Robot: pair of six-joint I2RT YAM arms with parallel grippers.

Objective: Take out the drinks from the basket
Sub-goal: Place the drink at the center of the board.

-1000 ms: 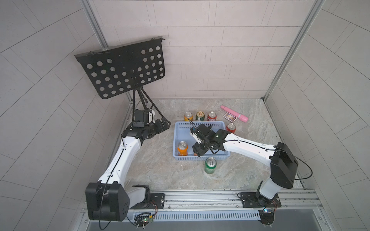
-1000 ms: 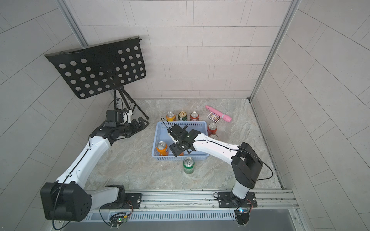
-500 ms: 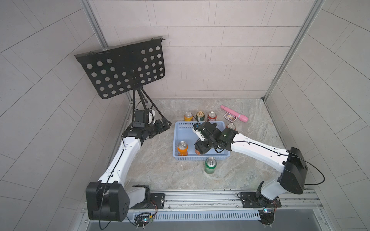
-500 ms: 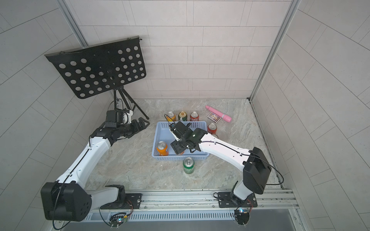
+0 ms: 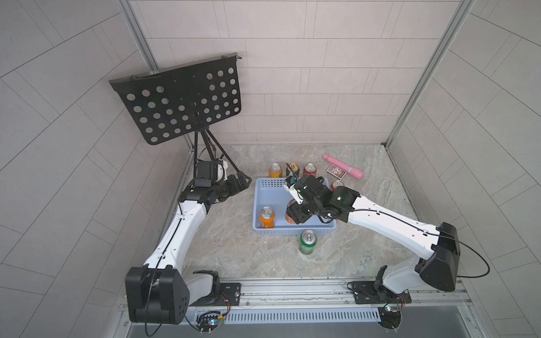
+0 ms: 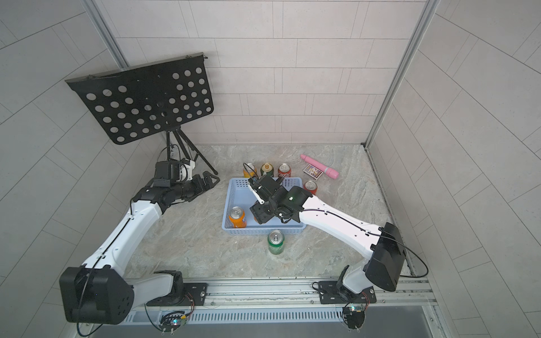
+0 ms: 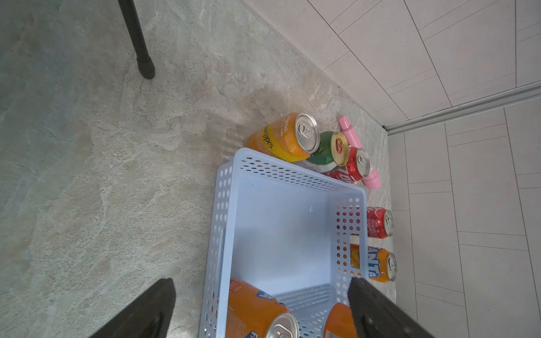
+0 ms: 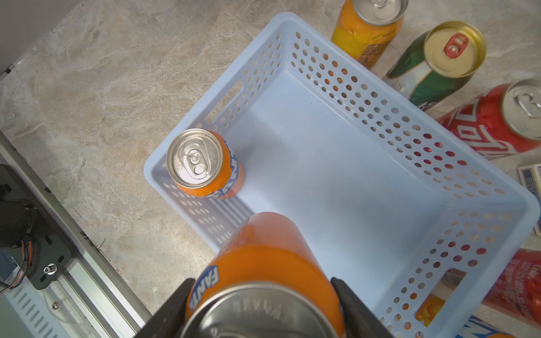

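1. Top views: right gripper sits low in the light blue basket, by its front wall, on an orange Fanta can. A second Fanta can stands close beside it, and a green can stands just outside.
2. Left wrist: left gripper is clear of the basket, fingers spread, empty.
3. Right wrist: fingers pinch the can's sides. Step: lift-out. Next: rise straight, clear the rim, then cross to bare tabletop.

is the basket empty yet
No, one orange Fanta can stands upright in a basket corner, and the right gripper holds a second Fanta can.

Light blue perforated basket, orange can, pink tube
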